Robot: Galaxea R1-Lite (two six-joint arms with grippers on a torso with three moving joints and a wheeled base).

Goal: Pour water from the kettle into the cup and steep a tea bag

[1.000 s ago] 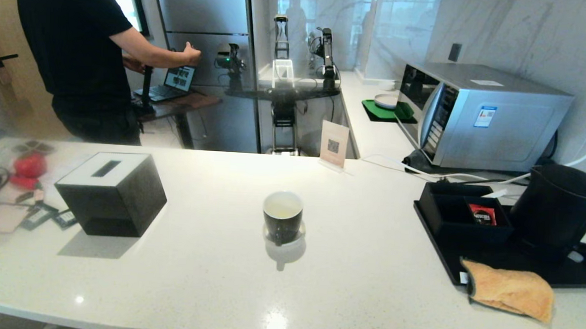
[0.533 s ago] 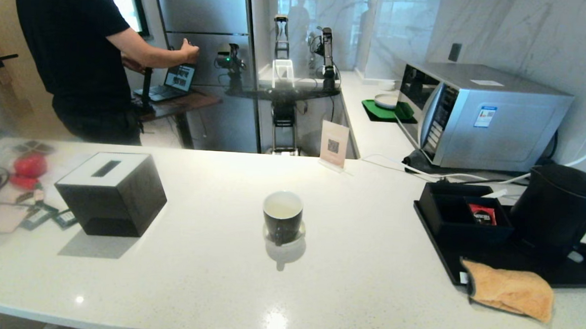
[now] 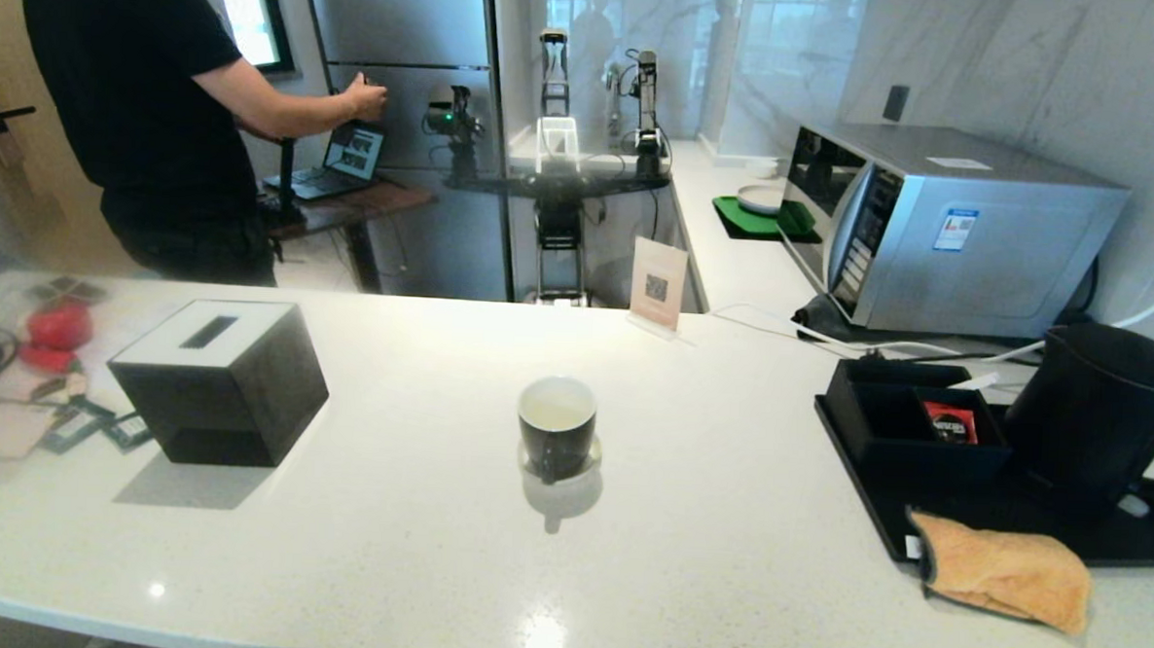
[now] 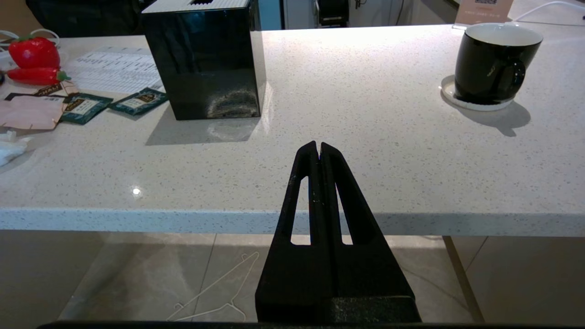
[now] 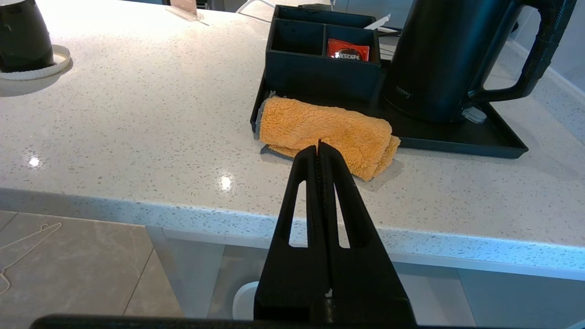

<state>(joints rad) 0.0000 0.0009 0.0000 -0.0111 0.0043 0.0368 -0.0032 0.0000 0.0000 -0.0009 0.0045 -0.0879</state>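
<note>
Kettle [image 3: 1099, 410] stands upright on a black tray [image 3: 1127, 543] at the counter's right end, its handle turned to the right, beside a divided black box [image 3: 909, 421] holding a red sachet [image 3: 950, 422]. An orange cloth [image 3: 1004, 572] lies half on the tray's near edge. Mid-counter, the cup [image 3: 556, 426] sits on a white coaster [image 4: 475, 100] (its inside looks pale). A black tissue box [image 3: 219, 379] sits to the left, teal packets [image 4: 109, 104] beside it. Left gripper [image 4: 318, 146] and right gripper [image 5: 319, 145] hang before the counter edge, fingers pressed together, holding nothing.
</note>
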